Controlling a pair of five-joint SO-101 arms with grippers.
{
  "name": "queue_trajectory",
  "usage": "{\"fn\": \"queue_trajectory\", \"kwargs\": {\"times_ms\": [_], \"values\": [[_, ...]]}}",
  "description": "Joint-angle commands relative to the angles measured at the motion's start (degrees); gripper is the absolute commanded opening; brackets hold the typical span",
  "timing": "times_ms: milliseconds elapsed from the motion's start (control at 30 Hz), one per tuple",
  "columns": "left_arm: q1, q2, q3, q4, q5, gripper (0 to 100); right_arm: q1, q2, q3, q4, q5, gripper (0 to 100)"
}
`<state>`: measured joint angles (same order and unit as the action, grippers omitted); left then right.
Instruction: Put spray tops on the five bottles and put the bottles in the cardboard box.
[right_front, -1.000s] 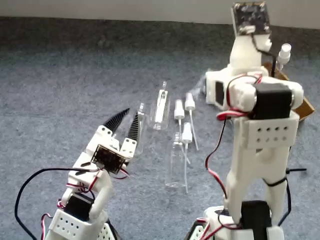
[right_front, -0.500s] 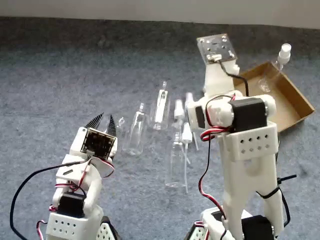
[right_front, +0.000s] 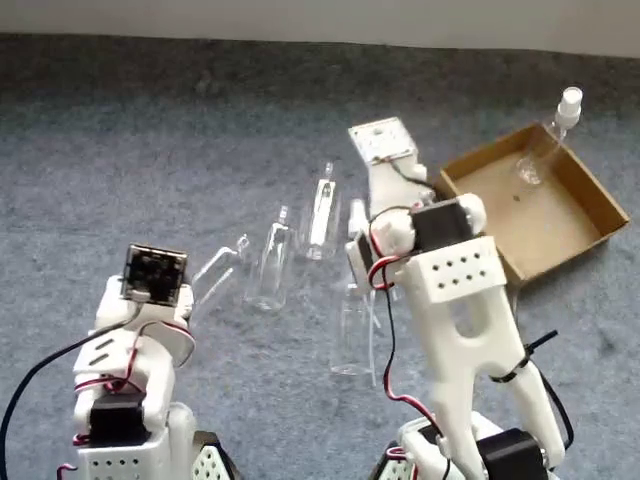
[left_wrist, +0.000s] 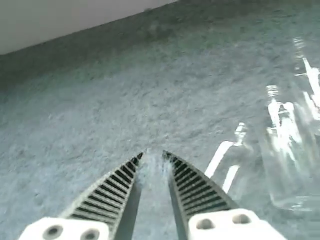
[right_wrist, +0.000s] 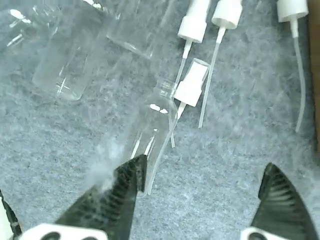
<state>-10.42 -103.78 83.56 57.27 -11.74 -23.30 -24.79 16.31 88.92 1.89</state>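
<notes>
Several clear capless bottles lie on the grey carpet, among them one (right_front: 270, 262) at the middle and one (right_front: 351, 325) nearer the arms. White spray tops (right_front: 358, 216) with long tubes lie beside them. One bottle with a spray top (right_front: 533, 160) leans in the cardboard box (right_front: 580, 225) at the far right. My right gripper (right_wrist: 206, 165) hangs wide open above a lying bottle (right_wrist: 150, 132) and a loose spray top (right_wrist: 191, 86), holding nothing. My left gripper (left_wrist: 151, 155) is open by a narrow gap over bare carpet, with two bottles (left_wrist: 227, 162) (left_wrist: 287, 150) off to its side.
The right arm's white body (right_front: 450, 290) stands over the spray tops and hides part of them in the high view. The left arm (right_front: 140, 330) stands at the near left. Grey carpet stretches to the far wall.
The right arm has swung left from the box to above the bottles and spray tops. The left arm has drawn back toward its base.
</notes>
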Motion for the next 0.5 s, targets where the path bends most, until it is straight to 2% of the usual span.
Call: {"fn": "queue_trajectory", "kwargs": {"times_ms": [0,267,467], "values": [[-4.8,-0.5,-0.3,0.3,-0.6,1,-1.7,-1.5,3.9,-5.1,-5.4,31.8],[-5.0,-0.5,4.1,0.3,-0.9,1,-4.0,-1.4,10.9,-11.0,-13.2,31.8],[-5.0,-0.5,4.3,0.3,-0.9,1,-5.4,-0.7,13.5,-15.4,-14.3,31.8]]}}
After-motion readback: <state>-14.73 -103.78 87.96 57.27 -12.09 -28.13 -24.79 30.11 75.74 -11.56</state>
